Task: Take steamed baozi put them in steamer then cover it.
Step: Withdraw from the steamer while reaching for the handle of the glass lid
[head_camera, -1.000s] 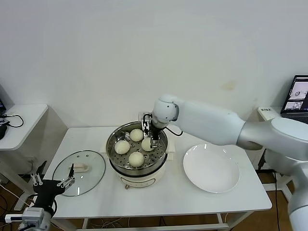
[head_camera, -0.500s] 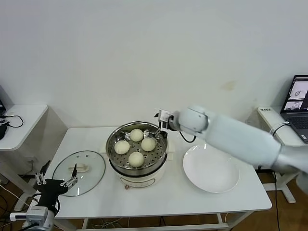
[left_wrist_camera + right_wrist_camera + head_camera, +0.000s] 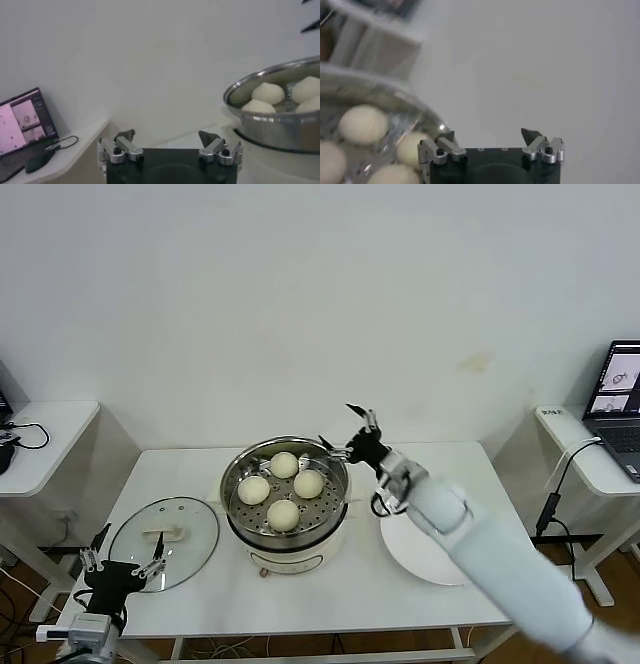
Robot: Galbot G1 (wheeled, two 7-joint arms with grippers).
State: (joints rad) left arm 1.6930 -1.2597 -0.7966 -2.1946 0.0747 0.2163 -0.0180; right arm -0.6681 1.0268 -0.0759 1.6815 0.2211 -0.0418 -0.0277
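Observation:
Several cream-white baozi [image 3: 283,482] lie in the shiny perforated steamer [image 3: 236,478] on the cream pot at the table's middle. They also show in the left wrist view [image 3: 268,92] and the right wrist view [image 3: 363,124]. My right gripper [image 3: 348,430] is open and empty, raised just beyond the steamer's right rim. The glass lid [image 3: 166,532] with a cream handle lies flat on the table left of the steamer. My left gripper [image 3: 125,556] is open and empty, low at the table's front left edge, next to the lid.
A white plate [image 3: 412,548] lies right of the steamer, partly hidden under my right arm. A small side table with cables [image 3: 30,434] stands at the left, and a laptop [image 3: 622,391] on a desk at the far right.
My right gripper has left the steamer and drawn back up and to the right, its arm now reaching in from the front right. My left gripper has shifted slightly lower.

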